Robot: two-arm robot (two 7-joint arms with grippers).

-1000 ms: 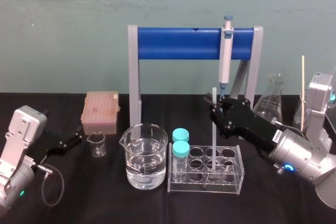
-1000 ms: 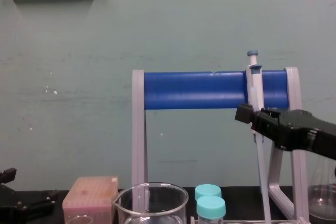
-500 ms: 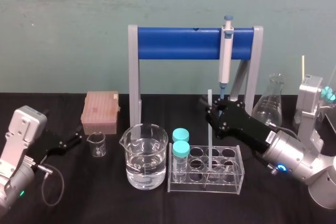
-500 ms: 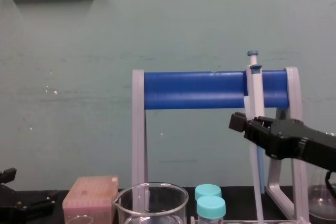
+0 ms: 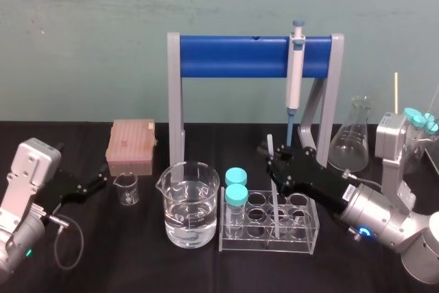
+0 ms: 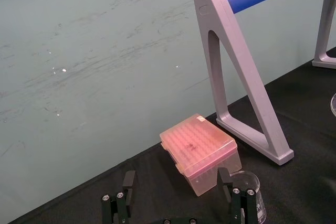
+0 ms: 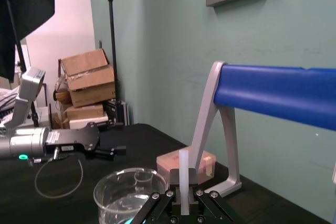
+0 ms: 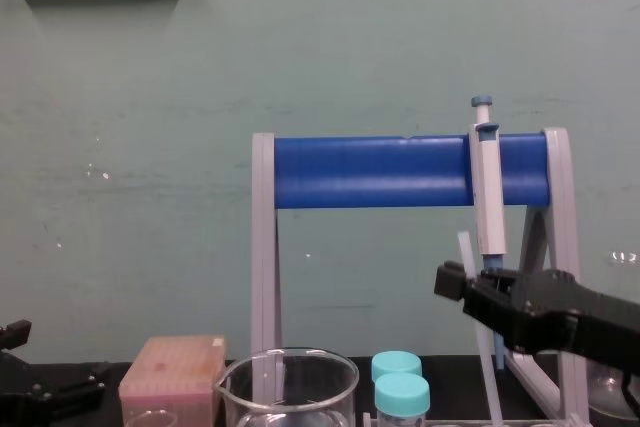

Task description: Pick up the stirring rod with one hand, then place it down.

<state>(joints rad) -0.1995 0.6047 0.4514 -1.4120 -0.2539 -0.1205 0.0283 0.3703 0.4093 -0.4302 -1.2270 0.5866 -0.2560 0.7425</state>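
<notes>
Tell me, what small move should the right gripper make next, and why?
Probably lower it slightly, straight down. The right gripper is shut on the stirring rod, whose lower part stands in a hole of the test tube rack. Whether its end touches the rack's base is unclear, so opening now might drop it. The left gripper is parked open at left.

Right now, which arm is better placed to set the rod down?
Right. The right tool grips the rod, its lower end in the rack; the left tool sits open, far off by the small beaker.
</notes>
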